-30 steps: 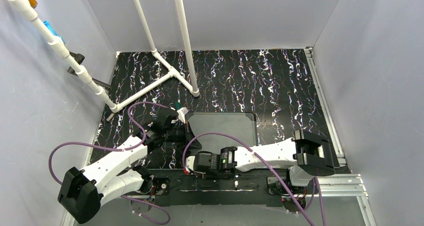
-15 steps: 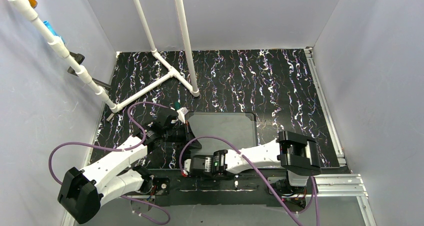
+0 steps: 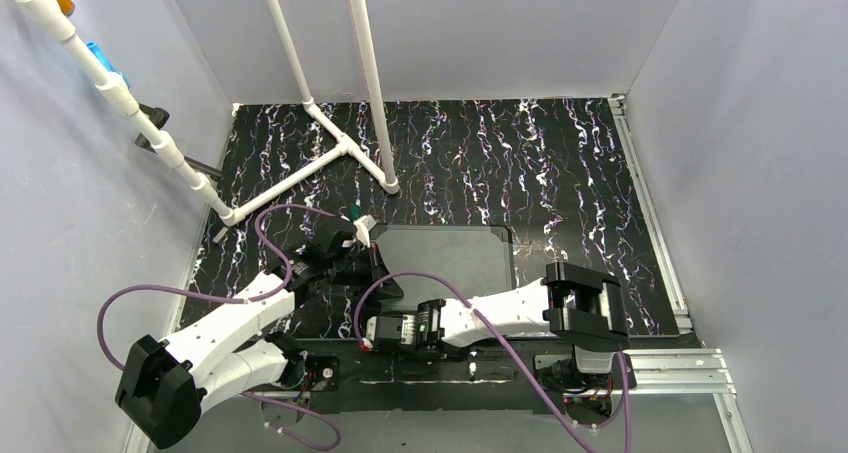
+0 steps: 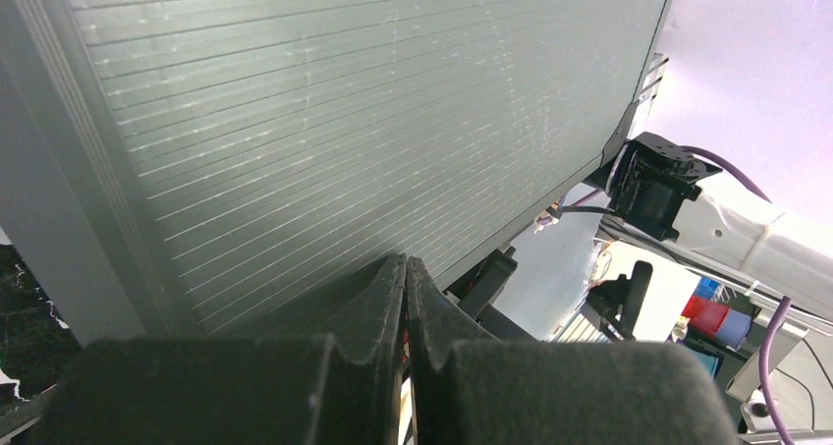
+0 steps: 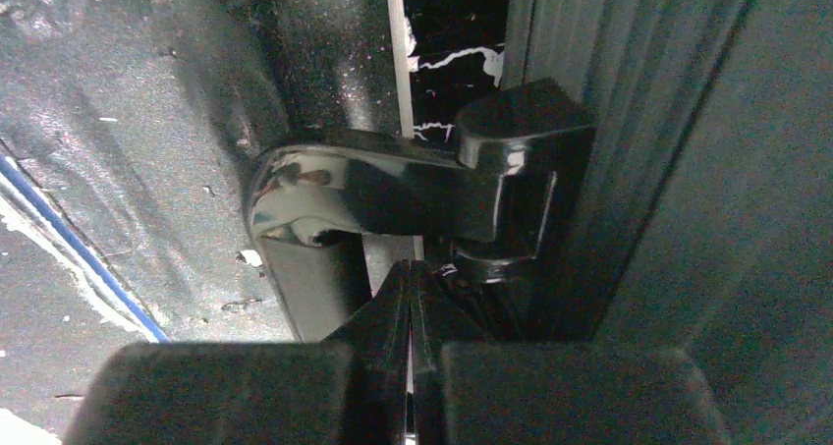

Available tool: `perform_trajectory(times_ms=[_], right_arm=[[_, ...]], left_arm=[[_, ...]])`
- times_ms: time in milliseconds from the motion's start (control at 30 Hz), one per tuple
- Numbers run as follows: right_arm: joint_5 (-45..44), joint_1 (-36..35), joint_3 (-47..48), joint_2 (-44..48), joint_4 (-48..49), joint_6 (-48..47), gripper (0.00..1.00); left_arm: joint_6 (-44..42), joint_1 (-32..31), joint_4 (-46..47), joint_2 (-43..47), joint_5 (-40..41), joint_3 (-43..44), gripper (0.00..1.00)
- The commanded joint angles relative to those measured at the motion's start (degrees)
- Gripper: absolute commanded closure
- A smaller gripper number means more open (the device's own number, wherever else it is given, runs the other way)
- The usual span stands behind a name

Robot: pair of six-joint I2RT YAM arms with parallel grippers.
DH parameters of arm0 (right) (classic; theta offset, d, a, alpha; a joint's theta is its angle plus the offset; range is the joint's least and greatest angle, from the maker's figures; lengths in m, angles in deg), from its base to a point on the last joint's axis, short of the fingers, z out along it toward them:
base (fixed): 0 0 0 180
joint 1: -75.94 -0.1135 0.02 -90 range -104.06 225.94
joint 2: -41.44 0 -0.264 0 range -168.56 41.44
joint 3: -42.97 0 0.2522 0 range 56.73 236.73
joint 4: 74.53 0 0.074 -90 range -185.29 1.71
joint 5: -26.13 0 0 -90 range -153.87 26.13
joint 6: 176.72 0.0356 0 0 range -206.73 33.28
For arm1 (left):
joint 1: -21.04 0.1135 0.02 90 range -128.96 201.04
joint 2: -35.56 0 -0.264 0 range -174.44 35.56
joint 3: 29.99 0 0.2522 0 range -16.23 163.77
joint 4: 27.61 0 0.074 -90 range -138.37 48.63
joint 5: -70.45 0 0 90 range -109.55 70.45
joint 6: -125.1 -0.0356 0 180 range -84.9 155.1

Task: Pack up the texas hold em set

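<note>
The black case (image 3: 450,253) of the texas hold em set lies shut on the mat, and its contents are hidden. My left gripper (image 3: 372,261) is shut at the case's left side. In the left wrist view its fingertips (image 4: 405,264) press together against the ribbed lid (image 4: 324,121), holding nothing. My right gripper (image 3: 366,335) is shut, low at the case's near left corner. The right wrist view shows its tips (image 5: 410,268) just below the glossy black handle (image 5: 383,194), which they do not grip.
A white pipe frame (image 3: 335,143) stands at the back left. A small green-handled tool (image 3: 354,213) lies by the case's far left corner. An aluminium rail (image 3: 648,213) runs along the right edge. Purple cables loop over both arms.
My right arm has slid left along the case's near edge, bringing its shut gripper to the handle corner. The left arm and the case have not moved.
</note>
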Motion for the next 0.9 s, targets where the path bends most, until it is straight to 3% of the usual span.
perform_trajectory(times_ms=[0, 200, 467, 700, 867], right_arm=[[-11.7, 4.8, 3.8, 5.5, 3.8, -2.8, 0.99], [-6.7, 3.7, 9.1, 13.5, -0.5, -2.9, 0.99], [-5.1, 2.1, 4.6, 17.6, -3.1, 0.6, 0.99], [-8.0, 4.3, 2.6, 30.0, 4.5, 12.5, 0.99], [-12.2, 15.7, 2.9, 36.3, -0.2, 19.7, 0.94]], left_arm=[[-4.4, 0.0, -15.8, -3.5, 12.0, -5.2, 1.0], [-4.6, 0.0, -15.5, -3.5, 11.8, -5.0, 1.0], [-7.0, 0.0, -12.8, -3.0, 7.7, -3.9, 0.99], [-9.9, 0.0, -9.7, -0.8, 3.3, 1.9, 0.67], [-14.0, 0.0, -12.2, 1.6, 5.0, 12.3, 0.42]])
